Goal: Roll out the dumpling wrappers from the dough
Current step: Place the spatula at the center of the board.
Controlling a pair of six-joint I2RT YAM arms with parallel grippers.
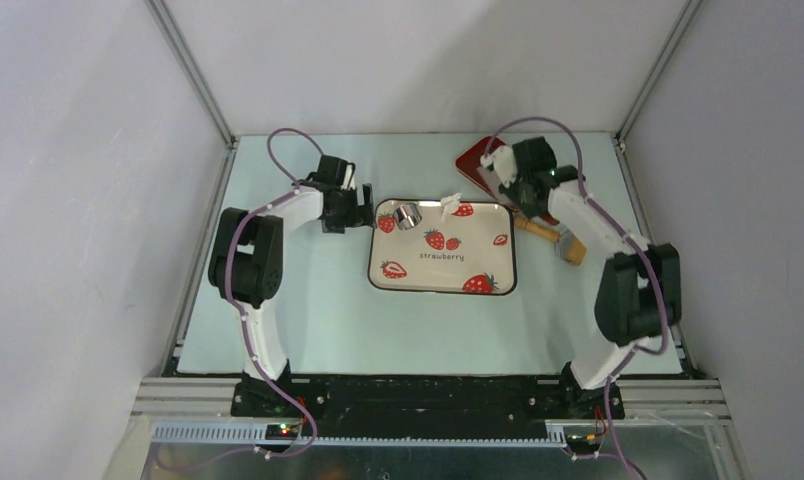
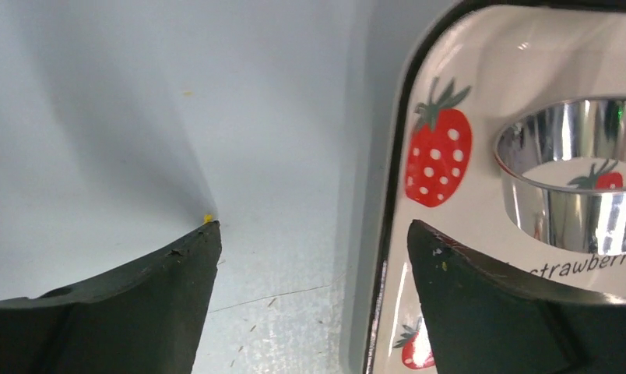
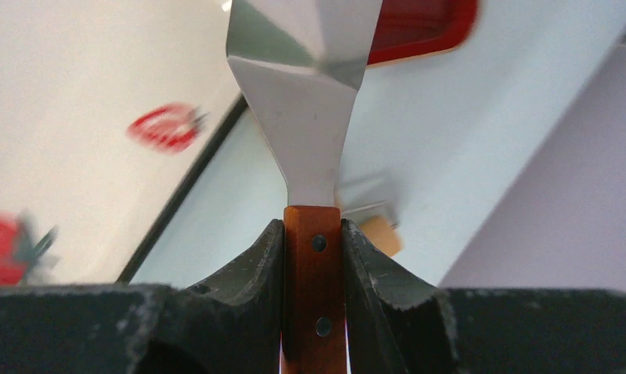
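Silvery cup (image 2: 575, 167): one, on strawberry tray (image 1: 428, 278), near its far-left corner. Trays: two, strawberry tray mid-table, red tray (image 1: 473, 165) past its far-right corner. Spatula (image 3: 310, 117): one, steel blade, wooden handle. Wooden-handled tool (image 1: 568, 245): one, on table beside right forearm. White scrap (image 1: 450, 203): one, at strawberry tray's far rim, right of cup; dough or blade tip, cannot tell. Left gripper (image 2: 314, 230): jaws wide, empty, one finger over table, other over tray edge, short of cup. Right gripper (image 3: 312, 226): clamped on spatula handle.
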